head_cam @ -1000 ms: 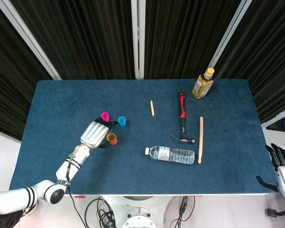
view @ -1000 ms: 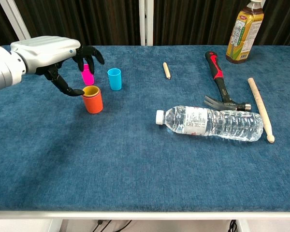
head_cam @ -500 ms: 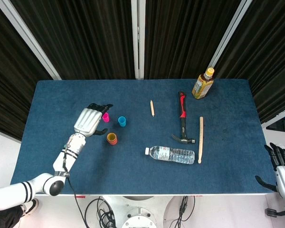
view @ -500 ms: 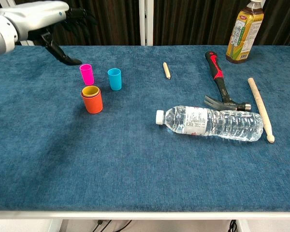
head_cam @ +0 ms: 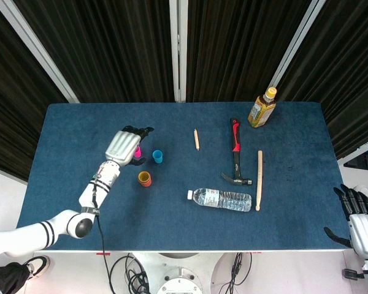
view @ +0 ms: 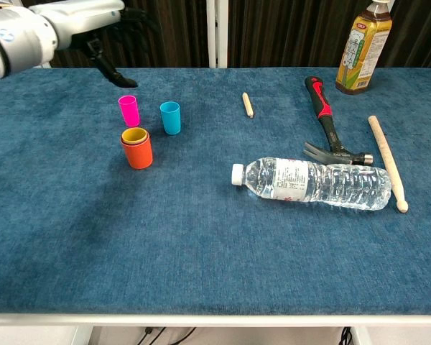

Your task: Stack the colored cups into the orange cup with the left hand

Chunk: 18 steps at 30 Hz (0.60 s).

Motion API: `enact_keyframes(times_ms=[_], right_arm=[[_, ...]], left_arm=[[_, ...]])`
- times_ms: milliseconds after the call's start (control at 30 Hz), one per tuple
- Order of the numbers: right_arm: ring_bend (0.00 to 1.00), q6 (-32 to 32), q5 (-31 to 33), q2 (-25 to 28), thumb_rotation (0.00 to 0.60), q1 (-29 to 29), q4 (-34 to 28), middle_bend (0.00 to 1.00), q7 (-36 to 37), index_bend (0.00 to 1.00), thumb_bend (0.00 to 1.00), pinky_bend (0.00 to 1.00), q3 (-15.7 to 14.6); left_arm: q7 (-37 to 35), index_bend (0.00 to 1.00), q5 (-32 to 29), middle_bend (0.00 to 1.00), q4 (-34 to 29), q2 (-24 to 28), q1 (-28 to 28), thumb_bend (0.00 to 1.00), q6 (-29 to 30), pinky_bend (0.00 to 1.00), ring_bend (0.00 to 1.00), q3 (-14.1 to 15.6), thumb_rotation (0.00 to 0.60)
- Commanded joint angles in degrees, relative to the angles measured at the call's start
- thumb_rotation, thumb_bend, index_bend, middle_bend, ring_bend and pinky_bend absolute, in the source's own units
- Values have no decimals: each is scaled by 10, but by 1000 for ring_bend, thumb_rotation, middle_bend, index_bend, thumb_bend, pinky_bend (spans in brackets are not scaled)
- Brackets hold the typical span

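The orange cup (view: 137,151) (head_cam: 145,179) stands upright on the blue table with a yellow cup (view: 135,135) nested inside it. A pink cup (view: 129,111) stands just behind it, and a blue cup (view: 170,117) (head_cam: 157,157) to the right of the pink one. My left hand (view: 100,18) (head_cam: 124,146) hovers above the pink cup, fingers spread and holding nothing. In the head view the hand covers most of the pink cup (head_cam: 137,150). My right hand (head_cam: 357,222) rests off the table's right edge, its fingers apart.
A water bottle (view: 312,182) lies on its side in the middle. A red-handled hammer (view: 328,126), a wooden stick (view: 386,160), a short wooden peg (view: 248,104) and a tea bottle (view: 360,47) occupy the right half of the table.
My left hand rose from the orange cup's rim, leaving the yellow cup nested inside, and moved back until it hung above the pink cup.
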Motion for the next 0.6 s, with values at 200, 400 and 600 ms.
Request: enact_keyframes(times_ms=[200,400,600], right_arm=[[0,-4,1,-3,600,-1,7,0,4,0,122,0,-4],[0,-2,1,-2,600,-2,17,0,17,0,121,0,-4],[0,-9,3,-6,600,1,26,0,26,0,123,0,-5]], left_arm=[[6,186,14,266,55,-49,-55,189,-39,222,246,-2,600],[27,194,-6,267,112,-76,-74,189,-77,226,249,20,600],[41,248,-20,292,149,-95,-78,189,-89,246,287,37,600]])
